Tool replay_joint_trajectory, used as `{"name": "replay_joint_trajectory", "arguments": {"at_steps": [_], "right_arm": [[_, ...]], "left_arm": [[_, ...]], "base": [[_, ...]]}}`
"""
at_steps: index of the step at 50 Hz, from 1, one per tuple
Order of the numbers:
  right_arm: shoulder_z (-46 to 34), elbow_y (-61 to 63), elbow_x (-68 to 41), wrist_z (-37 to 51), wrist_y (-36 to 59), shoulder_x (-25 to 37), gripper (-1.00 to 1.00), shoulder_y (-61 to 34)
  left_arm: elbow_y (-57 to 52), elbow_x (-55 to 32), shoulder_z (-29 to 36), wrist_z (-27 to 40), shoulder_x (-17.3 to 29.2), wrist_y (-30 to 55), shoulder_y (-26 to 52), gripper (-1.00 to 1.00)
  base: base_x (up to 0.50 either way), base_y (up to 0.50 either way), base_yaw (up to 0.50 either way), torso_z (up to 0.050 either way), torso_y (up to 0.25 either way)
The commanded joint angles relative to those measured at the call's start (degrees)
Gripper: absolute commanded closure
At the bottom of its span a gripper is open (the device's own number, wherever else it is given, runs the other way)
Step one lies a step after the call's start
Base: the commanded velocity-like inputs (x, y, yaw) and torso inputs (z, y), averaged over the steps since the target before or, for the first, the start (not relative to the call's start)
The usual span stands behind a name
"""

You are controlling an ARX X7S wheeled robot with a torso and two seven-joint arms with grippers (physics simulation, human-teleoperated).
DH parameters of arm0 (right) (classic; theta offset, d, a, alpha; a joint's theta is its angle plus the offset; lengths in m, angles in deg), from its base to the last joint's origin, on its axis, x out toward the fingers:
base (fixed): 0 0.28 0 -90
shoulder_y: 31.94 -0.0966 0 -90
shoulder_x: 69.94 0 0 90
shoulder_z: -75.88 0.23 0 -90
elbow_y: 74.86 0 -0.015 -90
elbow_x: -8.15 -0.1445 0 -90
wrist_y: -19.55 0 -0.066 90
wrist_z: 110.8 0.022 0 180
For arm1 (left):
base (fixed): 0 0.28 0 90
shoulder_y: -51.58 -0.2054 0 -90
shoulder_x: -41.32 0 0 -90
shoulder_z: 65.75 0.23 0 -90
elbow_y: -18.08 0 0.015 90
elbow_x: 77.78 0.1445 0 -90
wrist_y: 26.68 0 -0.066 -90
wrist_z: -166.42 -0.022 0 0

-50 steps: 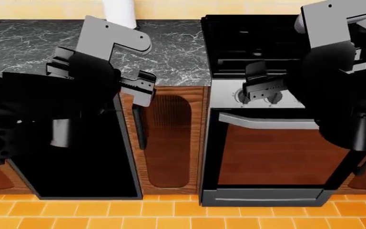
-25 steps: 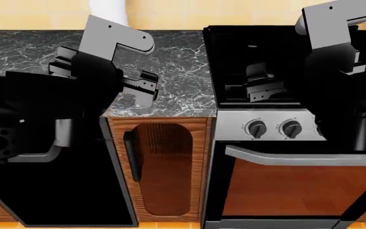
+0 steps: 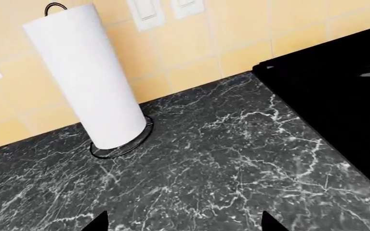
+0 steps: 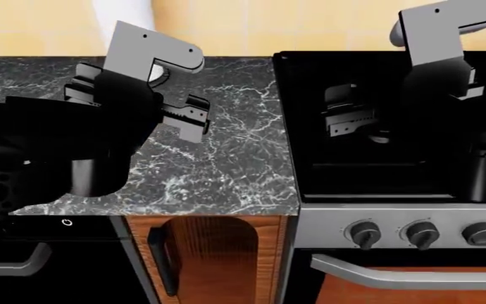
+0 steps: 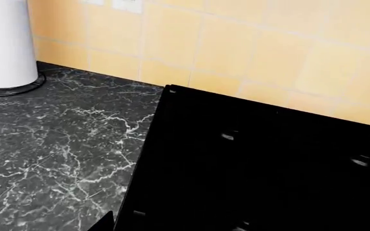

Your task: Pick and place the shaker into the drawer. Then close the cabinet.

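You have no shaker in sight: none of the 3 views shows it, and the drawer is out of frame too. What you do see is the marble tabletop [image 4: 226, 158], a paper-towel roll [image 3: 85, 77] standing on its ring base by the tiled wall, and the black stove [image 4: 378, 126] just beside the tabletop.

Your left tool [image 4: 184, 117] hangs over the tabletop, near the roll. It holds nothing, and its jaws look parted in the head view, with 2 dark tips showing well apart in the left wrist view. Your right tool [image 4: 353, 120] hangs over the stove, also holding nothing; I cannot tell how its jaws stand.

Expect the shaker to be small, light, stiff and probably smooth, so it may tip or slip from a loose pinch. Take it across its middle with the jaws square to its sides, low enough that it cannot pivot. Look elsewhere along the tabletop first.
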Motion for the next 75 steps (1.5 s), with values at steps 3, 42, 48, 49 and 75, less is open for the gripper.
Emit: {"name": "replay_joint_trajectory", "arguments": {"at_steps": [3, 42, 48, 49, 75], "right_arm": [[-0.25, -0.14, -0.21, 0.08, -0.13, 0.06, -1.0, 0.0], [-0.48, 0.09, -1.14, 0.5, -0.78, 0.52, -1.0, 0.1], [-0.27, 0.58, -1.23, 0.58, -1.09, 0.67, -1.0, 0.04], [-0.25, 0.62, -1.22, 0.59, -1.12, 0.69, -1.0, 0.0], [-0.13, 0.69, -2.4, 0.82, -1.33, 1.39, -1.0, -0.36]], "left_arm": [[0.16, 0.22, 0.04, -0.26, -0.07, -0.09, -0.22, -1.0], [-0.09, -0.26, -0.33, 0.05, -0.23, 0.25, 0.17, -1.0], [-0.26, -0.31, -0.38, 0.11, -0.2, 0.26, 0.17, -1.0], [-0.28, -0.3, -0.38, 0.13, -0.21, 0.26, 0.16, -1.0], [-0.13, -0.86, -0.52, 0.65, -0.75, 0.89, 0.88, -1.0]], "base": [[0.5, 0.0, 0.0, 0.0, 0.0], [0.29, 0.0, 0.0, 0.0, 0.001], [0.0, 0.0, 0.0, 0.0, 0.002], [0.0, 0.0, 0.0, 0.0, 0.0], [0.19, 0.0, 0.0, 0.0, 0.0]]}}
